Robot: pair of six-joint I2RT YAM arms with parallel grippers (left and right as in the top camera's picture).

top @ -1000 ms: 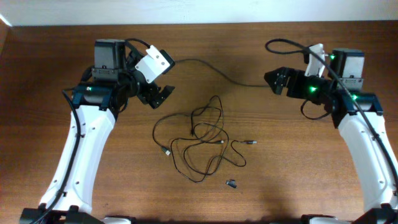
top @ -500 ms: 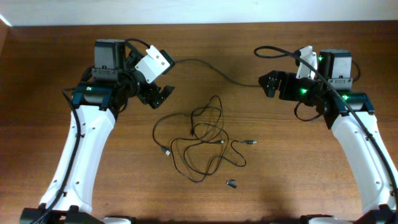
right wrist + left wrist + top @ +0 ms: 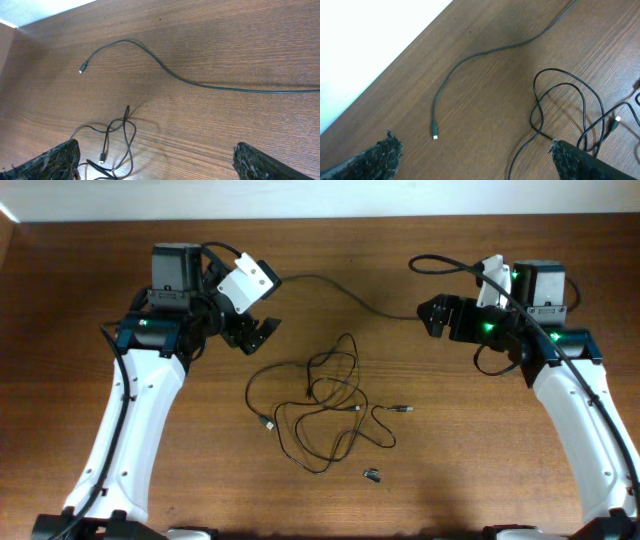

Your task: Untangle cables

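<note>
A loose tangle of thin black cables point(image 3: 320, 405) lies in the middle of the wooden table, with small plugs sticking out at its left point(image 3: 268, 425) and right point(image 3: 405, 409). One long cable point(image 3: 350, 292) runs apart from it across the back of the table. My left gripper point(image 3: 258, 335) hangs open above the table, back left of the tangle. In the left wrist view its fingers point(image 3: 380, 157) frame bare wood, with the long cable's plug point(image 3: 435, 136) just ahead. My right gripper point(image 3: 432, 313) is open too, near the long cable's right end. The tangle's loops point(image 3: 115, 140) show beside its left finger.
A tiny dark stubby piece point(image 3: 372, 475) lies in front of the tangle. The table's back edge meets a white wall point(image 3: 365, 45). Thick black robot cables point(image 3: 450, 260) loop over the right arm.
The right arm has shifted a little to the left, toward the table's middle, then stopped. The left arm and the cables have not moved.
</note>
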